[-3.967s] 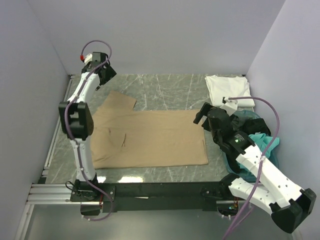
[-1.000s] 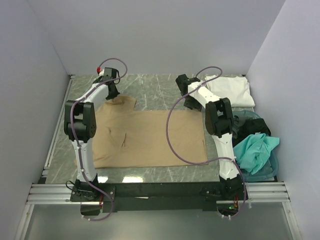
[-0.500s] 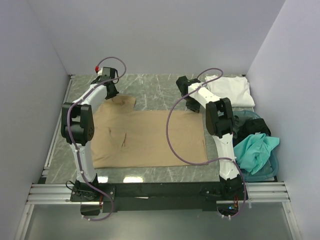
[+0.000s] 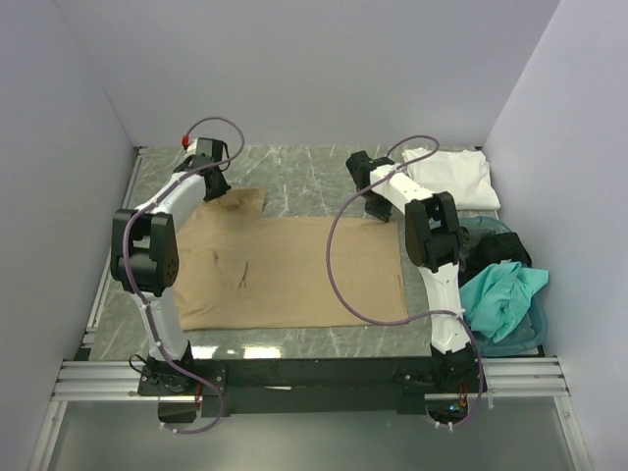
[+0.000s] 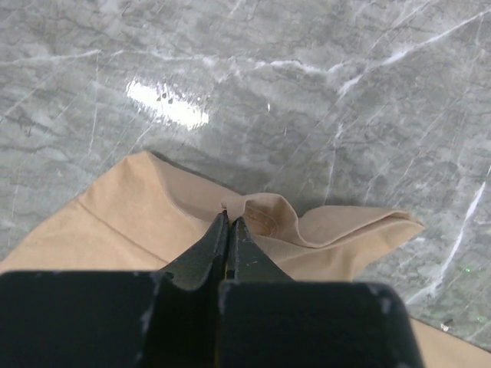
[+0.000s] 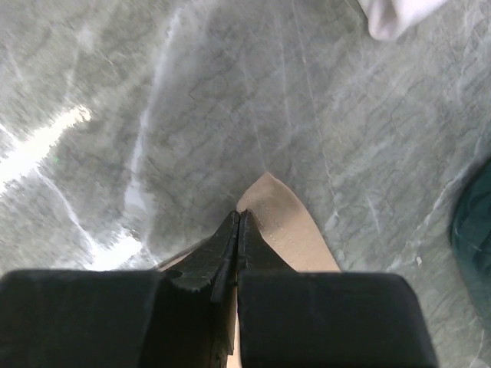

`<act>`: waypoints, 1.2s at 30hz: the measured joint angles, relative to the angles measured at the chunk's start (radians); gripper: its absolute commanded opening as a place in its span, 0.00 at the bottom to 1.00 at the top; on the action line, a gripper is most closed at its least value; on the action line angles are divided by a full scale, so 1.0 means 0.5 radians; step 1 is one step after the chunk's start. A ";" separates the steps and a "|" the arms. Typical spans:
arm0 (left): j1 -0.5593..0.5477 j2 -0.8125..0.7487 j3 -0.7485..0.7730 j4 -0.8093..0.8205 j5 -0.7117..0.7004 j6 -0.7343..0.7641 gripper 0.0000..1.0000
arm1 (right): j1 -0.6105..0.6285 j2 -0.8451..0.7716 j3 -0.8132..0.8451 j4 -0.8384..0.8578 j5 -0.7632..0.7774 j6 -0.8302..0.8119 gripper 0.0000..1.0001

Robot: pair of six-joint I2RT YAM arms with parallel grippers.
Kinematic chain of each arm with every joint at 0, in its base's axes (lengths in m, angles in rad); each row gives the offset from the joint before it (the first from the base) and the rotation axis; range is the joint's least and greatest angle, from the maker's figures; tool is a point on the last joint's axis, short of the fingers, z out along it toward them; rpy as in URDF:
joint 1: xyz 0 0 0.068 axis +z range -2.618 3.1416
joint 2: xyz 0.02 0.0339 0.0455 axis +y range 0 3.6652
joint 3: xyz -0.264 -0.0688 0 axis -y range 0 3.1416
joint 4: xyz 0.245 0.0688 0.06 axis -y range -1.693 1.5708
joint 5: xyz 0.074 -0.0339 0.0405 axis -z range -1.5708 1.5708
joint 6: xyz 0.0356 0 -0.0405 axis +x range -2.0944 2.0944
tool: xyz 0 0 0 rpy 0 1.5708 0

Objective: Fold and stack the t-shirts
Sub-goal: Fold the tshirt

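A: Edges and room, quick.
B: The tan t-shirt (image 4: 294, 270) lies flat mid-frame on the desk (image 4: 314, 172), its lower hem near the desk's bottom edge. There is a bare marble strip above it up to the back wall (image 4: 294, 69), and a narrow strip on the left.

A: Claws?
B: The left claw (image 5: 229, 224) is pinched closed on the tan t-shirt's upper-left sleeve, and the cloth is bunched at its tips. The right claw (image 6: 238, 217) is closed on the shirt's upper-right corner. The two sit well apart, with the shirt's top edge between them.

A: Anything near?
B: The white t-shirt (image 4: 451, 177) is folded at the upper right, just beside the right arm.

A: Containers?
B: There is one basket (image 4: 530, 329) at the right edge. In it, the teal t-shirt (image 4: 505, 294) is crumpled on top, and the dark grey t-shirt (image 4: 486, 257) is bunched at its upper side.
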 measured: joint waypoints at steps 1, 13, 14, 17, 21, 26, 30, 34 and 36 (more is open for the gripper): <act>0.000 -0.018 -0.022 0.007 0.000 -0.003 0.00 | 0.002 -0.018 -0.029 0.018 0.000 -0.004 0.00; 0.000 -0.482 -0.476 0.076 -0.004 -0.084 0.00 | 0.063 -0.389 -0.455 0.201 0.009 -0.018 0.00; 0.000 -0.536 -0.520 0.085 -0.008 -0.098 0.00 | 0.072 -0.423 -0.484 0.211 0.014 -0.018 0.00; 0.000 -0.666 -0.631 0.102 -0.016 -0.133 0.00 | 0.097 -0.531 -0.597 0.257 0.027 -0.015 0.00; 0.000 -0.841 -0.789 0.117 -0.016 -0.179 0.00 | 0.117 -0.665 -0.747 0.291 0.039 -0.008 0.00; 0.000 -1.056 -0.958 0.134 -0.018 -0.240 0.00 | 0.134 -0.810 -0.911 0.331 0.041 0.011 0.00; -0.001 -1.212 -1.046 0.119 -0.033 -0.294 0.00 | 0.147 -0.918 -1.025 0.350 0.041 0.025 0.00; -0.001 -1.366 -1.099 0.043 -0.082 -0.382 0.00 | 0.180 -1.032 -1.116 0.365 0.041 0.028 0.00; -0.001 -1.426 -1.109 -0.014 -0.107 -0.429 0.00 | 0.201 -1.073 -1.141 0.372 0.043 0.028 0.00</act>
